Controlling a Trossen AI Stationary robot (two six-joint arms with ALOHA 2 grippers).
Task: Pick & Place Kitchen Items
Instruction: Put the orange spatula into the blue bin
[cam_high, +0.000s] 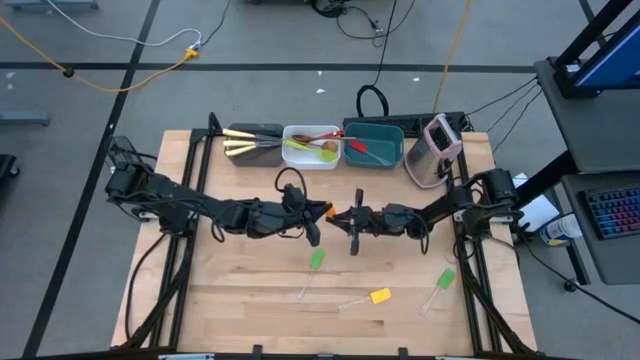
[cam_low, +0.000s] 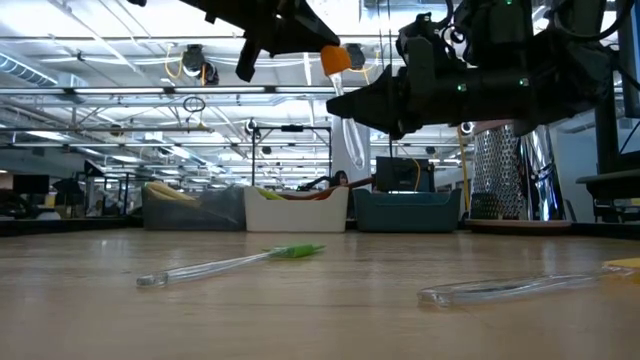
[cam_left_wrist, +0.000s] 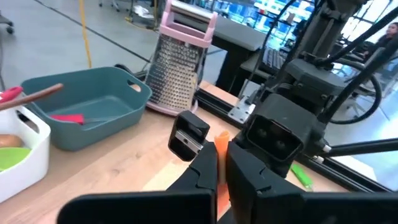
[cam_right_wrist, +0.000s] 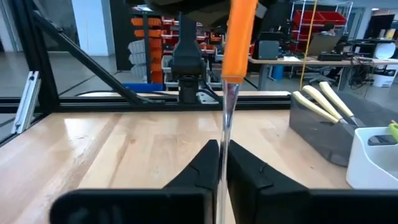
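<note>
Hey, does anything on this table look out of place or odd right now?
Three spatulas lie loose on the front of the table instead of in the tubs: a green one, a yellow one and another green one. Above mid-table, the left gripper and right gripper both pinch one orange spatula.

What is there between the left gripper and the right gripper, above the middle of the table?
An orange-headed spatula bridges them in the high view: the left gripper holds its head, and the right gripper is shut on its clear handle, as the right wrist view shows.

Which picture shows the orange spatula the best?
The right wrist view: the orange spatula fills it, head up, clear handle between the right gripper's fingers. The high view shows an orange speck; the low view, the head and clear handle, but small; the left wrist view, a sliver.
</note>
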